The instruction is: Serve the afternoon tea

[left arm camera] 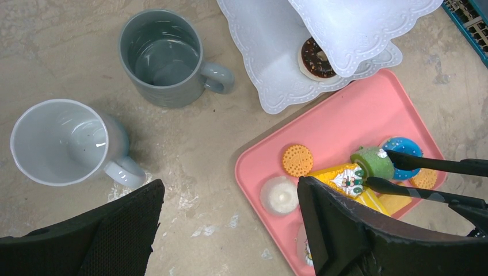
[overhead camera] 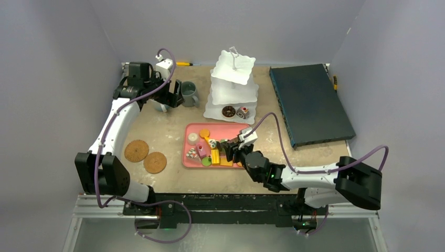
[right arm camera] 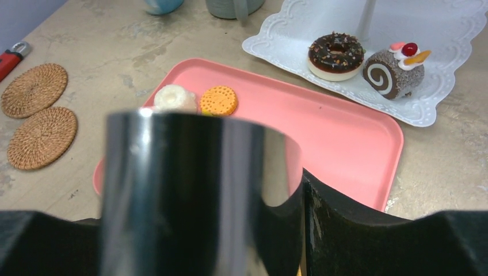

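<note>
The white three-tier stand holds a chocolate donut and a swirl roll on its bottom tier. Several toy pastries lie on the pink tray. My right gripper is shut on the black tongs, whose tips flank a green roll over the tray. Near the back left my left gripper hangs open and empty above bare table, beside the white mug and the grey mug. Two cork coasters lie front left.
A dark teal flat box fills the right side of the table. A yellow-handled tool lies at the back wall. A red tool lies beside the coasters. Grey walls close in three sides.
</note>
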Tool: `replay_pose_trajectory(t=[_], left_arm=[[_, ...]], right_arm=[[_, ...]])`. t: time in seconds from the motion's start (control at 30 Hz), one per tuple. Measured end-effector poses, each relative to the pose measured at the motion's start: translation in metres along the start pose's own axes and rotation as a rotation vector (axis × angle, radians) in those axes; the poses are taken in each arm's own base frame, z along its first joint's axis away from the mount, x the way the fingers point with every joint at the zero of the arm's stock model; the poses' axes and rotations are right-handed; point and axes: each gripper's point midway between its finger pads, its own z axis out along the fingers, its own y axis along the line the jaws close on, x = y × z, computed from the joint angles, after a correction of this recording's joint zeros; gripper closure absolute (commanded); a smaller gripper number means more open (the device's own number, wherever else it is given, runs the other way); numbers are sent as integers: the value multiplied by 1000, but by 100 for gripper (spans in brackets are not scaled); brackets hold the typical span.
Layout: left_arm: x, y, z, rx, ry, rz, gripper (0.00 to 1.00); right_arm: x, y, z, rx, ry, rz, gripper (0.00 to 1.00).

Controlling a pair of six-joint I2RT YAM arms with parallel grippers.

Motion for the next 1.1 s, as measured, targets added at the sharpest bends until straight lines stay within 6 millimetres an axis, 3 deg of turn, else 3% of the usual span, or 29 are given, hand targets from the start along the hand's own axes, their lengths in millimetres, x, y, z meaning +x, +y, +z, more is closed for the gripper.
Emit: replay_pose_trajectory(t=[0.2,0.47,0.87,0.97,1.1], left_arm=[[0,0,0,0,1,0,16],[2,0,0,1,6,-3,16],[2,-1,0,4,6,-3,16],[2,-1,0,5,6,-3,16],[2,-1,0,5,7,-4,17]], right_arm=[[3,-1,4,17,-5,2,59],[-8,-4,-1,20,-15,-14,65],[-64,-2,-11,5,-113,-24,67],[-93,-12,-7,36,-161,-26,67],[-143,-39,0,98,-249,5,66]])
